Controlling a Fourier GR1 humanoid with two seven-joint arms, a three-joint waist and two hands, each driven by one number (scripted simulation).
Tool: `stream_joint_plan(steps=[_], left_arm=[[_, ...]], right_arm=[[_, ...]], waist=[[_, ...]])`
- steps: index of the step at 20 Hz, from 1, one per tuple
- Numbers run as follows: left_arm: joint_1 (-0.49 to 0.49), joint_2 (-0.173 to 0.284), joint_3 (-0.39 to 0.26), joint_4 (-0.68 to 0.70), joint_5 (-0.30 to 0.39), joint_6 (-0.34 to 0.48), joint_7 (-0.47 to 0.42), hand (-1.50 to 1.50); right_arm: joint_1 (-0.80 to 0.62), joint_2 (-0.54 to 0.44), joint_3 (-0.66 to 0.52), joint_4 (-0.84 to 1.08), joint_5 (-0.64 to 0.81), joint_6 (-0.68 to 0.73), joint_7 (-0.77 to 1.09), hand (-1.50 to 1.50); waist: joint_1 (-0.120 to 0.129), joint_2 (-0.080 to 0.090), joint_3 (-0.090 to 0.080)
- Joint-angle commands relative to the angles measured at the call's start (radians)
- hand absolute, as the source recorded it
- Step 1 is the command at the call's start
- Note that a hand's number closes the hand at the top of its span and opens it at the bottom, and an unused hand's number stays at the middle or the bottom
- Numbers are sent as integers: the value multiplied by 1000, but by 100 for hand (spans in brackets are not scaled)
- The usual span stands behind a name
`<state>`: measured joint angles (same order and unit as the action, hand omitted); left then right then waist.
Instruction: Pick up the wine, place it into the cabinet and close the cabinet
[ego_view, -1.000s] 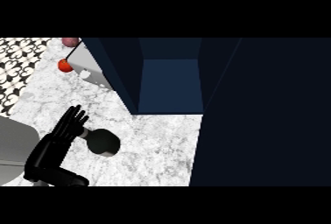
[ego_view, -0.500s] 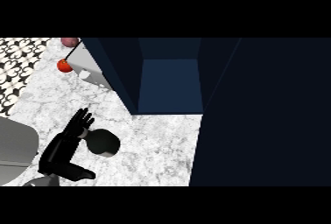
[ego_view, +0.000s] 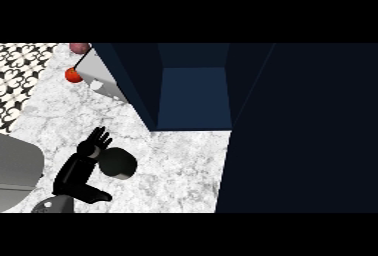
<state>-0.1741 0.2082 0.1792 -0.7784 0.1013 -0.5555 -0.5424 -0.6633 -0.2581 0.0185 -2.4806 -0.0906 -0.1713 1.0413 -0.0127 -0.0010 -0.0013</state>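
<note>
The wine bottle (ego_view: 119, 163) is seen from above as a dark round shape standing on the marble counter (ego_view: 177, 170). It is in front of the open dark blue cabinet (ego_view: 196, 95). My left hand (ego_view: 81, 165) is right beside the bottle's left side, with its fingers (ego_view: 97, 137) straight and pointing away from me and its thumb (ego_view: 96, 196) spread toward me. The hand is open, and nothing is curled around the bottle. My right hand does not show.
The cabinet's open door (ego_view: 303, 130) fills the right side as a big dark panel. A white block (ego_view: 100, 80) stands at the back left with a red ball (ego_view: 72, 75) and a pinkish object (ego_view: 79, 47) beside it. Patterned tiles (ego_view: 22, 75) lie far left, and a grey rounded shape (ego_view: 15, 167) sits at the left edge.
My left hand has slid a little right and back toward me, ending closer against the bottle. The bottle has barely shifted.
</note>
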Motion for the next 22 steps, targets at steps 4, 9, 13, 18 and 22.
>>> stream_joint_plan(steps=[4,9,13,18,22], left_arm=[[-89,-1,-9,153,-39,-19,-119,-150],[-84,19,-18,193,-54,-37,-189,-150],[-153,-53,-12,262,-24,-28,-156,150],[-159,-46,-75,264,-93,-32,-227,150],[-111,-28,-161,164,-198,52,-390,150]], right_arm=[[24,12,10,-79,-63,-13,67,-150],[32,-12,-28,-80,-73,-4,79,-150],[3,5,-3,-64,-65,-26,76,-150],[32,-2,-14,-84,-67,-14,69,-150],[49,7,-30,-54,-74,-5,20,-150]], waist=[[1,1,0],[3,0,0],[-3,1,-1],[-4,1,0],[0,1,0]])
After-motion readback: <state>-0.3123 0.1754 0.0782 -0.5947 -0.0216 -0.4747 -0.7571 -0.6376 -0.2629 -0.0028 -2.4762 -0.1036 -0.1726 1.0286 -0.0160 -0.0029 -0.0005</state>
